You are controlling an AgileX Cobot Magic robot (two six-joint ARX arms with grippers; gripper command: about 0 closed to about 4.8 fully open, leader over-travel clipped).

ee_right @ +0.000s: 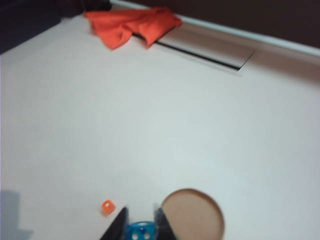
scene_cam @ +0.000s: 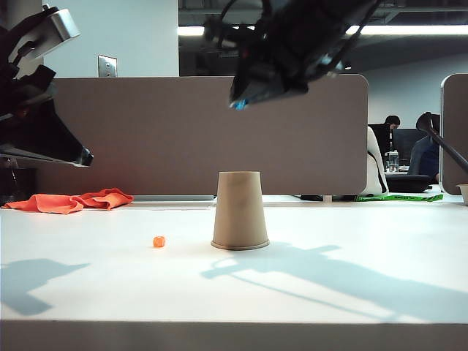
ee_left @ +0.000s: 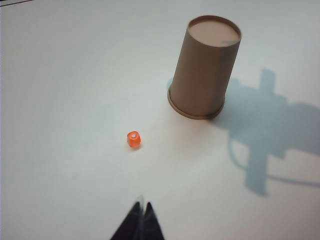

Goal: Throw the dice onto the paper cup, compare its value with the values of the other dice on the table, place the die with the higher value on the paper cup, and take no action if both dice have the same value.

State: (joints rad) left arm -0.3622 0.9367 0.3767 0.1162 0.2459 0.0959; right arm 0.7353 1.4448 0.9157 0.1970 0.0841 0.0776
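The tan paper cup (scene_cam: 240,212) stands upside down on the white table (scene_cam: 351,292); its flat base (ee_right: 192,216) faces up. High above the cup, my right gripper (scene_cam: 240,103) is shut on the translucent blue die (ee_right: 140,231), seen between its dark fingers (ee_right: 116,227). The orange die (scene_cam: 159,241) lies on the table to the left of the cup, also seen in both wrist views (ee_left: 133,139) (ee_right: 107,206). My left gripper (ee_left: 142,207) hovers at the left, away from both dice, its fingertips pressed together on nothing.
An orange cloth (scene_cam: 69,201) lies at the table's back left. A brown partition (scene_cam: 146,131) runs behind the table. A slot cover (ee_right: 205,52) is set in the tabletop near the back edge.
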